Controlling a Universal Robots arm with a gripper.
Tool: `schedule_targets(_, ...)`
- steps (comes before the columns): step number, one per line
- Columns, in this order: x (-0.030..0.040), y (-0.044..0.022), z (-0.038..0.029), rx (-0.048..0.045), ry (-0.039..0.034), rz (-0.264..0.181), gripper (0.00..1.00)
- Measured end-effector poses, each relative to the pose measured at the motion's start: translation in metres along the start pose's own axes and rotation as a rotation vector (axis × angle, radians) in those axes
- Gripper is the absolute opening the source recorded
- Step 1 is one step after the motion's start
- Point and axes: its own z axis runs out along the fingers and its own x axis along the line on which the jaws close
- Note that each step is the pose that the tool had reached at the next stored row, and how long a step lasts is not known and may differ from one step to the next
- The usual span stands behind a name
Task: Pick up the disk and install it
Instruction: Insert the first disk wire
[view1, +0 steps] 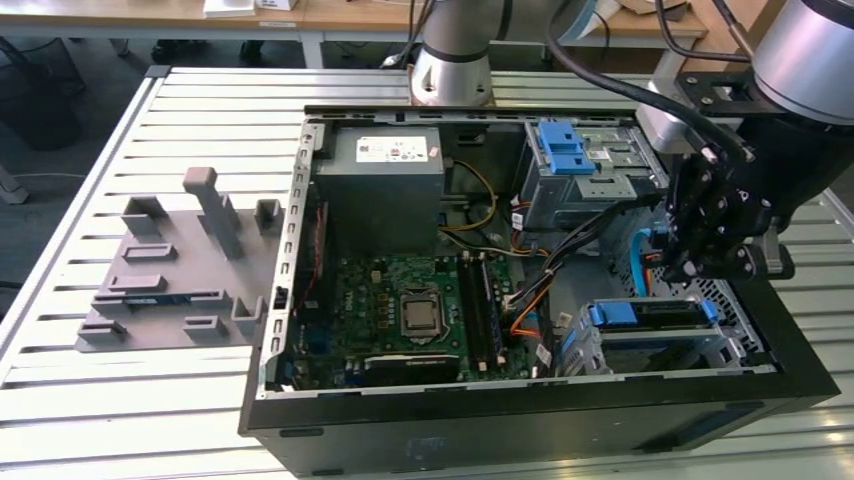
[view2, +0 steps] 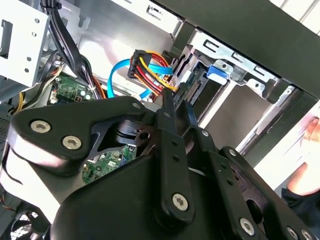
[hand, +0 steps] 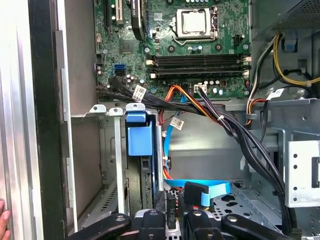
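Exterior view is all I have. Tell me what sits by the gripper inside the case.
Observer: In the first wrist view the disk sits in a slot of the drive cage. Its blue frame end faces the camera, close to the gripper.
Operator: Report any cable near it.
Observer: A blue flat cable with a black connector lies right beside the gripper.
Operator: Check outside the case.
Observer: In the second wrist view a person's hand shows beyond the case wall.
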Motion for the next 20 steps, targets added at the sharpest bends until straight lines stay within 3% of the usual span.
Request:
schedule_targets(6,-0.0004,-0.0007,0.0017,0.0,0.0003,0.001,0.24)
schedule_targets(7,-0.0004,-0.0008,0.0017,-0.0001,0.0003,0.001,0.17)
schedule_targets(8,-0.0004,-0.0011,0.0018,-0.0005,0.0002,0.001,0.17)
schedule_targets(13,-0.0005,-0.002,0.0018,-0.0077,0.003,0.02,0.17)
schedule_targets(15,-0.0005,-0.0022,0.0018,-0.0145,0.0117,0.03,0.17)
schedule_targets(18,-0.0005,-0.0028,0.0019,-0.0168,0.0304,0.041,0.17)
schedule_targets(20,-0.0005,-0.0031,0.002,-0.0167,0.0346,0.044,0.17)
